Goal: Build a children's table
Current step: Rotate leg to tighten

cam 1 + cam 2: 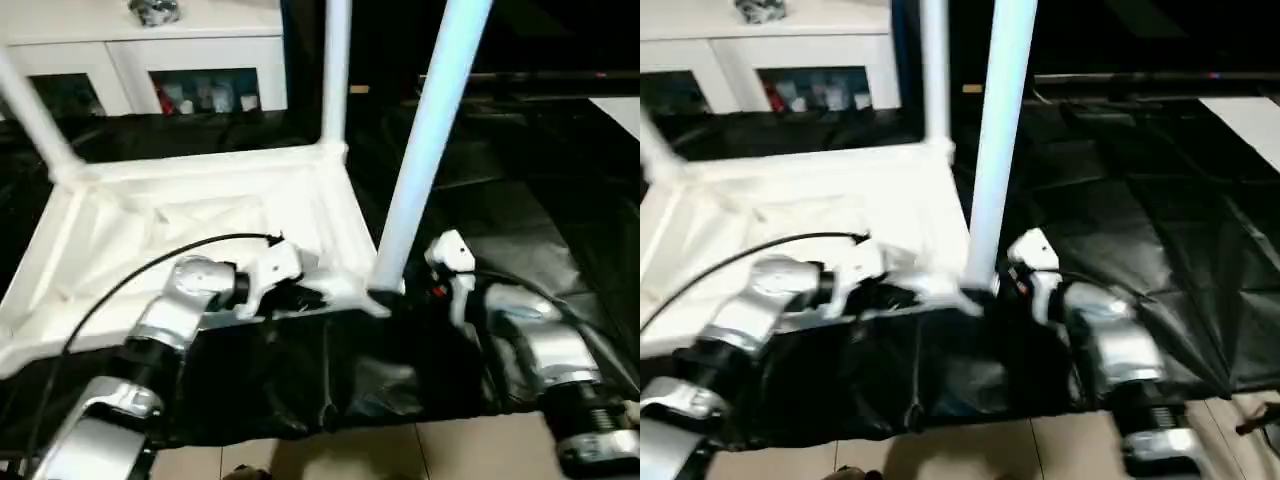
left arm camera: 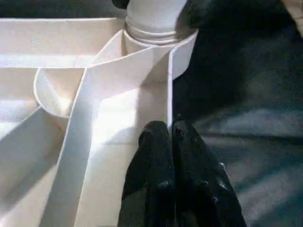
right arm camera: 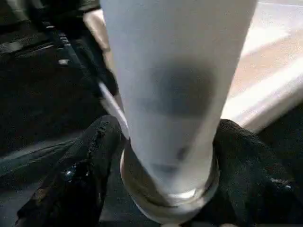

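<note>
The children's table's white tabletop lies upside down on the black cover, ribbed underside up. Three white legs stand in its corner sockets: far left, far right and near right. My left gripper is shut on the tabletop's thin near rim, just beside the near right socket. My right gripper is at the foot of the near right leg. It is open, with one black finger on each side of the leg.
The black-covered work table stretches away to the right of the tabletop. A white glass-door cabinet stands behind it. A black cable arcs over my left forearm. Light floor shows below the table's near edge.
</note>
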Tool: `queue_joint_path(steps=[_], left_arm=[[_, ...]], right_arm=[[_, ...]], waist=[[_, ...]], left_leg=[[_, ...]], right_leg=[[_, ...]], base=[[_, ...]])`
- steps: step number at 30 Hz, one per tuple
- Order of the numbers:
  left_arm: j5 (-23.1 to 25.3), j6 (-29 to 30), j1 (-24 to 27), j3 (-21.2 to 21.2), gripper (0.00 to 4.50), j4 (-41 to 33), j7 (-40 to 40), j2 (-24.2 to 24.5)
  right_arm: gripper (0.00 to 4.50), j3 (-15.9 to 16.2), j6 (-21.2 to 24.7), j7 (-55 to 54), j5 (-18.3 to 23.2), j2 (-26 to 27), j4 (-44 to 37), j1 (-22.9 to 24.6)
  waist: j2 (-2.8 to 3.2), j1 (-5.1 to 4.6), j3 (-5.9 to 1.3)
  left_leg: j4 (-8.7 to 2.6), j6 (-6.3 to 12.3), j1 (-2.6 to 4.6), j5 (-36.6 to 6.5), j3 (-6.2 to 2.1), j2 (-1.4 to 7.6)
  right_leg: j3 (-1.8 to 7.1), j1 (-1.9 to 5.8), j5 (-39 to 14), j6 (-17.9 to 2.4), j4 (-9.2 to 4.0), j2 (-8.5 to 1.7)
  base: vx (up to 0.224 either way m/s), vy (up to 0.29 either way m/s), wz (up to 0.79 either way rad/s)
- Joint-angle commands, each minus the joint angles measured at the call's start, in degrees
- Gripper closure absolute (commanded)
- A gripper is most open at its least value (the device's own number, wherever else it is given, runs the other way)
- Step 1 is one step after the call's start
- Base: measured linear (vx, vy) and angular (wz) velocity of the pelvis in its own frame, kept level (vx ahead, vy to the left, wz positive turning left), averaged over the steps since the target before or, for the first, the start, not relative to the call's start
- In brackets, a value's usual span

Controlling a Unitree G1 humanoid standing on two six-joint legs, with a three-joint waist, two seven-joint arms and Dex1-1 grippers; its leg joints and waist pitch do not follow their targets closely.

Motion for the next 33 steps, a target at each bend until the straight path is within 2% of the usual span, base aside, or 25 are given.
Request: queue_joint_path(steps=[1,2,3,4,6,7,9,14,15,19,21,22,24,25,27,28,29,30,31,32,33], left_arm=[[-1.17,-0.13,-1.25,-0.08,4.50,-0.03,-0.64,0.52],[-1.17,-0.13,-1.25,-0.08,4.50,-0.03,-0.64,0.52],[-1.73,0.26,-1.36,-0.34,4.50,-0.14,-1.84,1.06],[-1.89,0.32,-1.41,-0.40,4.50,-0.16,-2.21,1.21],[-2.14,0.40,-1.51,-0.49,4.50,-0.11,-3.04,1.46],[-2.19,0.53,-1.51,-0.54,4.50,-0.20,-3.28,1.50],[-2.18,0.49,-1.64,-0.51,4.50,-0.02,-3.69,1.57],[-2.42,1.11,-1.56,-0.03,4.50,-0.04,-2.75,1.30],[-2.32,1.31,-1.39,0.21,4.50,-0.29,-1.28,0.81],[-1.23,3.38,-1.16,0.79,4.50,-1.29,5.11,-1.35],[-0.40,5.38,-0.58,0.85,4.50,-2.66,9.85,-3.90],[-0.36,5.48,-0.55,0.84,4.50,-2.74,10.07,-4.05],[0.87,7.46,0.14,0.27,4.50,-4.36,15.17,-7.64],[1.37,8.16,0.06,0.11,4.50,-4.52,17.66,-9.53],[2.31,9.26,-0.36,-0.19,4.50,-4.49,21.94,-12.99],[2.54,9.49,-0.54,-0.32,4.50,-4.44,22.94,-13.82],[2.90,9.55,-0.81,-0.75,4.50,-4.28,23.92,-14.94],[3.19,9.59,-1.06,-1.17,4.50,-4.15,24.72,-15.90],[3.82,9.13,-1.81,-2.00,4.50,-3.51,25.59,-17.22],[4.63,7.77,-2.84,-2.77,4.50,-2.39,26.06,-17.76],[4.85,7.28,-3.37,-2.86,4.50,-1.82,26.26,-17.80]], right_arm=[[1.53,5.55,0.39,5.89,1.41,0.94,-0.58,-0.39],[1.53,5.55,0.39,5.89,1.41,0.94,-0.58,-0.39],[1.72,6.14,0.57,6.85,1.82,1.32,-0.25,-1.08],[1.82,6.35,0.52,7.06,1.87,1.54,-0.06,-1.38],[1.87,6.82,0.70,7.85,2.04,1.89,0.17,-1.84],[2.11,6.94,0.80,8.14,2.12,1.93,0.10,-1.88],[2.26,7.47,1.43,9.49,1.97,1.86,-0.17,-1.75],[2.42,8.24,2.25,9.86,2.14,1.20,-1.25,-0.17],[2.45,8.08,2.46,8.71,2.04,1.31,-1.59,0.76],[2.46,6.22,4.09,2.47,1.81,3.40,-2.11,2.56],[2.49,4.13,3.21,-5.80,0.27,6.51,-1.03,3.32],[2.49,4.04,3.27,-6.26,0.19,6.68,-0.96,3.34],[2.51,1.76,4.01,-17.14,-1.51,11.04,0.90,3.48],[2.51,0.71,4.53,-21.02,-1.53,13.11,1.80,3.19],[2.53,-0.42,5.01,-28.14,-2.47,16.50,3.57,2.26],[2.53,-0.50,5.06,-30.12,-2.96,17.31,4.06,1.92],[2.53,-0.56,4.96,-32.16,-3.25,18.65,5.04,1.12],[2.53,-0.63,4.88,-33.84,-3.43,19.86,5.93,0.38],[2.53,-0.60,4.05,-37.16,-4.30,22.24,8.47,-1.99],[2.53,-0.52,2.87,-38.71,-4.69,23.98,10.43,-4.21],[2.53,-0.60,1.98,-39.42,-5.21,24.49,11.14,-5.20]], waist=[[-1.68,0.09,-3.19],[-1.36,0.31,-3.27],[-0.93,0.38,-3.13],[-0.91,0.41,-3.12],[-1.09,0.45,-3.14],[-1.87,0.47,-3.17],[-1.53,0.74,-3.19],[-1.64,0.89,-3.18],[-1.49,0.96,-3.18],[-1.53,1.05,-3.07],[-1.61,0.73,-2.76],[-1.61,0.73,-2.76],[-1.30,0.15,-2.46],[-1.36,-0.33,-2.40],[-1.28,-0.86,-2.30],[-1.31,-1.36,-1.97],[-1.49,-1.58,-2.05],[-1.27,-1.62,-2.05],[-0.69,-1.81,-2.04],[-0.81,-2.50,-2.11],[-0.81,-2.64,-2.21]], left_leg=[[-4.02,2.72,2.13,-14.63,-0.43,2.22],[-3.96,2.64,2.06,-14.50,-0.58,2.20],[-4.12,2.30,2.20,-14.91,-0.53,2.31],[-4.20,1.75,2.23,-15.12,-0.58,2.33],[-4.22,1.23,2.26,-15.24,-0.54,2.26],[-4.15,1.49,2.19,-14.77,-0.44,2.28],[-4.07,1.74,2.19,-13.72,-0.46,2.26],[-3.93,2.26,2.15,-12.34,-0.40,2.19],[-3.93,2.21,2.18,-12.45,-0.42,2.21],[-4.04,1.78,2.31,-13.10,-0.41,2.23],[-4.44,-0.12,2.46,-17.20,-0.65,2.17],[-4.44,-0.12,2.46,-17.20,-0.65,2.17],[-4.95,-2.46,2.45,-21.40,-1.14,2.07],[-5.12,-3.50,2.51,-23.26,-1.38,2.02],[-5.14,-4.15,2.84,-26.13,-1.65,1.86],[-5.18,-4.57,3.09,-28.80,-1.80,1.68],[-5.16,-4.44,3.10,-30.33,-2.17,1.47],[-5.21,-4.37,3.11,-30.80,-2.25,1.45],[-5.41,-4.63,3.05,-31.80,-2.57,1.36],[-5.59,-5.11,2.79,-32.92,-2.84,1.24],[-5.76,-5.13,2.74,-33.39,-3.07,1.21]], right_leg=[[0.65,1.54,-7.81,-15.06,-3.47,-1.85],[0.67,1.69,-8.20,-15.03,-3.18,-2.06],[0.76,1.32,-9.47,-14.73,-3.38,-2.07],[0.77,1.31,-9.67,-14.59,-3.40,-2.02],[0.79,1.30,-9.15,-14.51,-3.33,-1.96],[0.79,1.38,-8.48,-14.47,-3.29,-1.95],[0.81,1.36,-7.89,-14.47,-3.11,-2.07],[0.80,1.47,-6.48,-14.57,-2.98,-2.04],[0.82,1.45,-6.77,-14.55,-3.02,-2.07],[0.93,1.32,-7.64,-14.11,-3.21,-2.06],[1.01,1.00,-13.91,-12.98,-3.92,-2.27],[1.01,1.00,-13.91,-12.98,-3.92,-2.27],[1.00,0.66,-21.59,-10.44,-4.59,-2.38],[0.93,0.52,-24.43,-9.16,-4.87,-2.40],[0.83,0.20,-27.68,-7.78,-5.47,-2.37],[0.64,-0.24,-31.05,-6.61,-6.12,-2.27],[0.40,0.00,-33.67,-5.32,-6.42,-2.32],[0.38,-0.05,-34.21,-4.89,-6.54,-2.37],[0.18,-0.03,-34.50,-4.43,-6.62,-2.36],[-0.15,0.13,-34.05,-4.40,-6.59,-2.26],[-0.44,0.43,-33.75,-4.35,-6.64,-2.28]], base=[[0.000,0.000,0.00],[0.000,0.000,0.00],[0.000,0.000,0.00],[0.000,0.000,0.00],[0.000,0.000,0.00],[0.000,0.000,0.00],[0.000,0.000,0.00],[0.000,0.000,0.00],[0.000,0.000,0.00],[0.000,0.000,0.00],[0.000,0.000,0.00],[0.000,0.000,0.00],[0.000,0.000,0.00],[0.000,0.000,0.00],[-0.053,0.020,-0.05],[-0.056,0.024,-0.06],[0.000,0.000,0.00],[0.000,0.000,0.00],[0.000,0.000,0.00],[0.000,0.000,0.00],[0.000,0.000,0.00]])
